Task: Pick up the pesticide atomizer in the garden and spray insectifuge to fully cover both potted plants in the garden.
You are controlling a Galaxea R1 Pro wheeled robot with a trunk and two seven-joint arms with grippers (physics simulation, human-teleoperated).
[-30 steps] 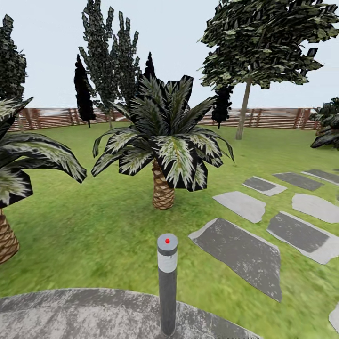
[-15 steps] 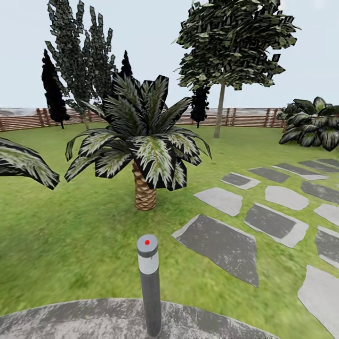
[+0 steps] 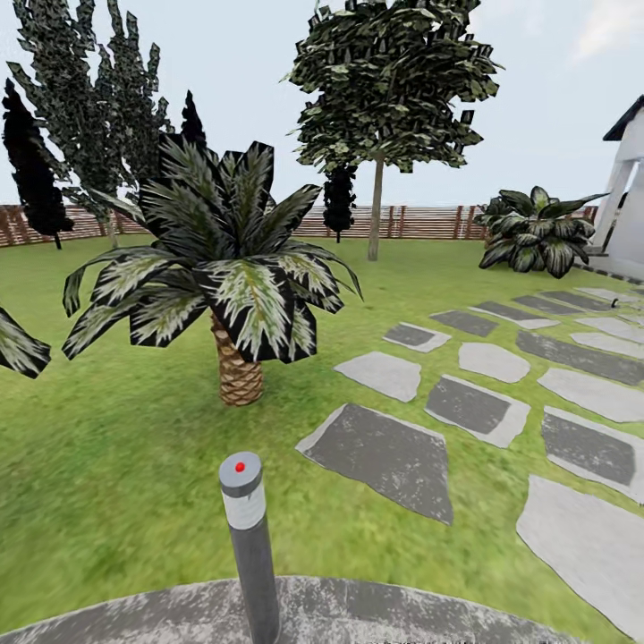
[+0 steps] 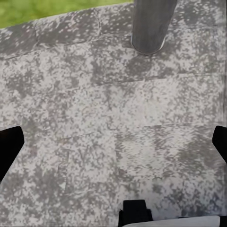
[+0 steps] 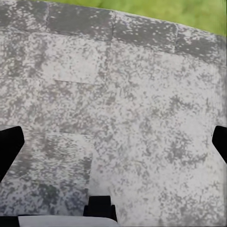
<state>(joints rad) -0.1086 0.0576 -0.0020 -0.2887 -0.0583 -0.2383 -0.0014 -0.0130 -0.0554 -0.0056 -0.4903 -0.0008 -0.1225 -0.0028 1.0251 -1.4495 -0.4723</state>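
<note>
The garden lawn spreads ahead, with pale stepping stones running off to the right. The pesticide atomizer, the potted plants and the insectifuge are out of view. My left gripper hangs open over the grey speckled patio, its dark fingertips far apart with nothing between them. My right gripper is open in the same way above the patio, close to its grass edge.
A grey bollard lamp with a red dot stands at the patio rim, its base ahead of the left gripper. A scaly-trunked palm stands beyond it. A dark leafy bush, a white house corner and a brown fence lie farther off.
The whole head picture has shifted left, so the camera has turned right. The bush and the house corner have come into sight, and the near palm at the left has almost left the frame.
</note>
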